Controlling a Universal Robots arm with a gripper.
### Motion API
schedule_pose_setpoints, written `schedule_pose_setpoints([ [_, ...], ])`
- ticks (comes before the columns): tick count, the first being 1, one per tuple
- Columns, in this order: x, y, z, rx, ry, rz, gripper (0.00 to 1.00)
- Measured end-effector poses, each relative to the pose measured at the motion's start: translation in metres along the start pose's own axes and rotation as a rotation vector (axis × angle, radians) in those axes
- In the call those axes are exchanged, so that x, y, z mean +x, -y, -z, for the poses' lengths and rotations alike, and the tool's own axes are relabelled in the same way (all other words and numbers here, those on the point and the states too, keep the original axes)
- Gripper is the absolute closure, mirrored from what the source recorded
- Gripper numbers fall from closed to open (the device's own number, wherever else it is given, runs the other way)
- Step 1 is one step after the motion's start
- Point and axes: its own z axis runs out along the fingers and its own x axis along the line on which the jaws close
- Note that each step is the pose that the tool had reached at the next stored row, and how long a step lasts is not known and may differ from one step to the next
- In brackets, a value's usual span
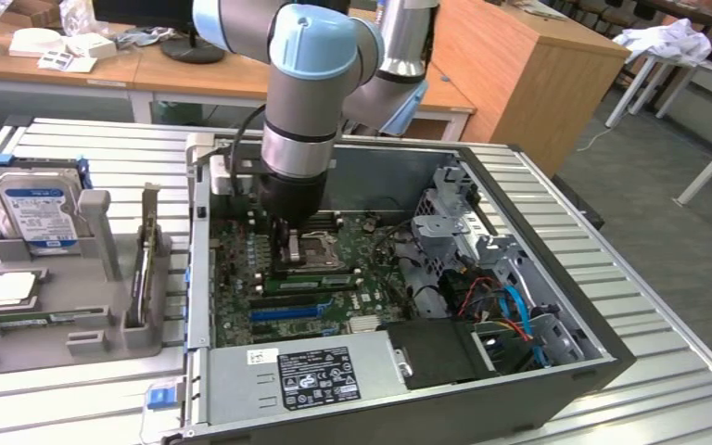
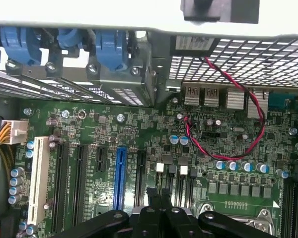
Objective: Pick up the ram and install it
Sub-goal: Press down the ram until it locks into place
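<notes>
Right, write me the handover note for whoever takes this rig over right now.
Gripper: fingers shut, nothing between them, down inside the open computer case, just above the motherboard beside the CPU socket.
Ram: looks to be the green stick in the motherboard's slot beside the CPU socket, inside the case, right under the gripper.
Done: ram picked up and set in its slot.
Left: press the ram fully home and move the gripper away.
</notes>
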Motion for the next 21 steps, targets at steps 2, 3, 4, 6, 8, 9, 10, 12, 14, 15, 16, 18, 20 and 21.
schedule_pose_setpoints([
  [2,0.0,-0.0001,0.0,-0.0001,-0.0001,0.0,0.89],
  [3,0.0,-0.0001,0.0,0.0,-0.0001,0.0,0.89],
  [4,0.0,-0.0001,-0.0001,-0.0001,-0.0002,0.0,0.89],
  [6,0.0,-0.0005,-0.0019,0.0001,0.0001,0.0,0.89],
  [8,0.0,-0.0007,-0.0026,-0.0002,-0.0002,0.0,0.89],
  [9,0.0,-0.0007,-0.0028,-0.0002,-0.0003,0.0,0.89],
  [10,0.0,-0.0007,-0.0028,-0.0002,-0.0002,0.0,0.89],
  [12,0.0,-0.0009,-0.0035,0.0001,0.0002,0.0,0.89],
  [14,0.0,-0.0015,-0.005,0.0,-0.0002,0.0,0.89],
  [15,0.0,-0.0017,-0.006,-0.0001,-0.0003,0.0,0.89],
  [16,0.0,-0.0018,-0.0064,-0.0001,-0.0001,0.0,0.89],
  [18,0.0,-0.0019,-0.0051,0.0,0.0007,0.0,0.89],
  [20,0.0,-0.0023,0.0038,0.0002,0.0003,0.0,0.89],
  [21,0.0,-0.0025,0.0083,0.0001,0.0001,0.0,0.89],
])
